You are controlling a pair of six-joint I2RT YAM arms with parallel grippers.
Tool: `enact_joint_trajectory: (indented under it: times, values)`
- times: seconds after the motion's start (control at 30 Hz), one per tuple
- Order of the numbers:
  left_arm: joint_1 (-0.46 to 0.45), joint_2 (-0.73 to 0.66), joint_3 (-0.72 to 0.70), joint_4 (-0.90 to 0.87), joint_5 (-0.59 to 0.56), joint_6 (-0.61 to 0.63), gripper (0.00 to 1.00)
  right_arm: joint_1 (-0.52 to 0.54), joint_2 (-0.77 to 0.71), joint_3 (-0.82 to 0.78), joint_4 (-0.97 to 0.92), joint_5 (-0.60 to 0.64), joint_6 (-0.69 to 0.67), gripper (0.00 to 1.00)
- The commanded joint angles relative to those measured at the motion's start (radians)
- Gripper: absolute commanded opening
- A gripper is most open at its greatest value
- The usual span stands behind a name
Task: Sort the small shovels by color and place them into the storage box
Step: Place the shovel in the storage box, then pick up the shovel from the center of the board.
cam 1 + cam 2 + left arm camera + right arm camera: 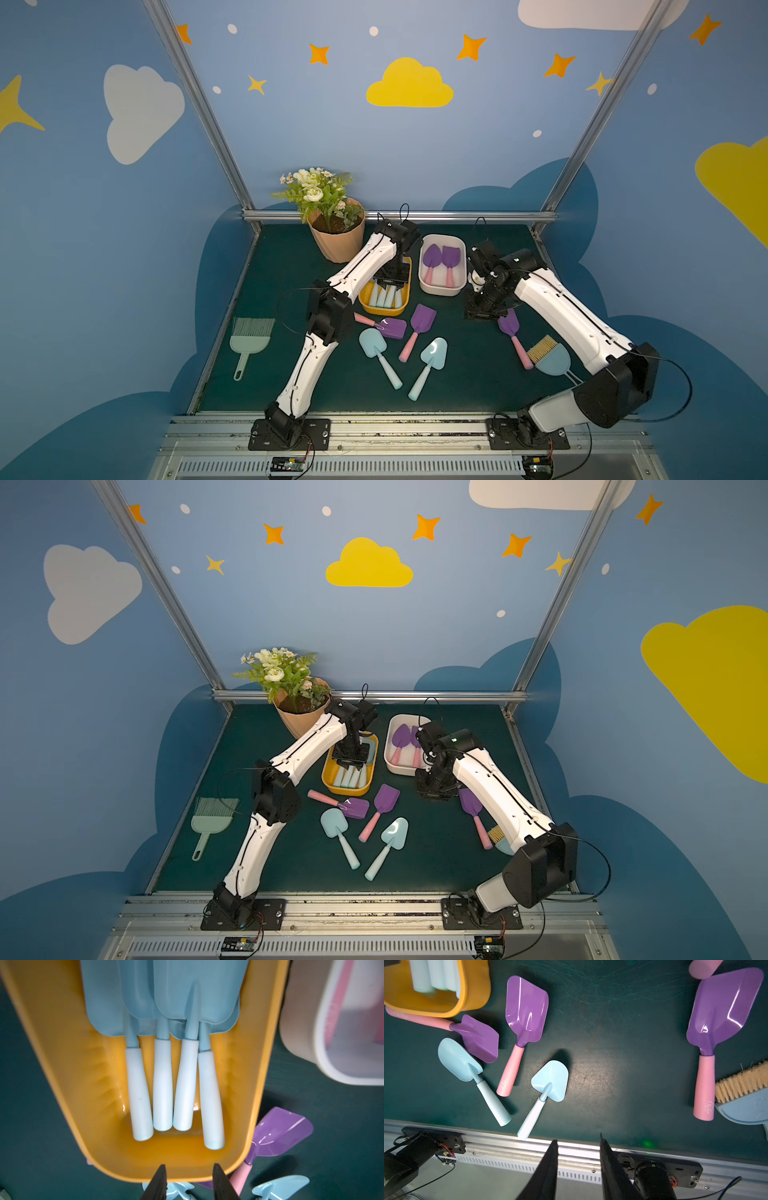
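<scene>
In both top views the blades of the blue shovels [384, 297] in the yellow box [384, 312] are largely covered by the left gripper [389, 286]. In a top view the blue brush [500, 841] is mostly hidden behind the right arm [498, 796], and the white box [395, 769] is partly covered by it. In the left wrist view the blue blades are cut off by the picture's edge and the white box is blurred. In the right wrist view the yellow box and the brush are cut off too.
</scene>
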Motion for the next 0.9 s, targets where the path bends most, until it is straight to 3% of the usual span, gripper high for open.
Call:
enact_joint_trajectory:
  times: [0.0, 0.23, 0.53, 0.67, 0.87]
  values:
    - [-0.019, -0.128, -0.024, -0.017, -0.062, -0.011, 0.28, -0.014, -0.066, -0.022, -0.031, 0.023, 0.038, 0.36]
    - [-0.059, -0.341, -0.17, -0.006, -0.112, -0.059, 0.29, -0.057, -0.145, -0.104, -0.045, 0.035, 0.087, 0.39]
    - [-0.109, -0.639, -0.596, 0.107, -0.112, -0.177, 0.3, -0.163, -0.189, -0.171, -0.074, 0.053, 0.127, 0.4]
    - [-0.111, -0.764, -0.767, 0.162, -0.101, -0.221, 0.3, -0.263, -0.156, -0.156, -0.058, 0.041, 0.107, 0.4]
    - [-0.109, -0.871, -0.894, 0.193, -0.117, -0.251, 0.3, -0.418, -0.001, -0.055, -0.02, -0.007, 0.064, 0.4]
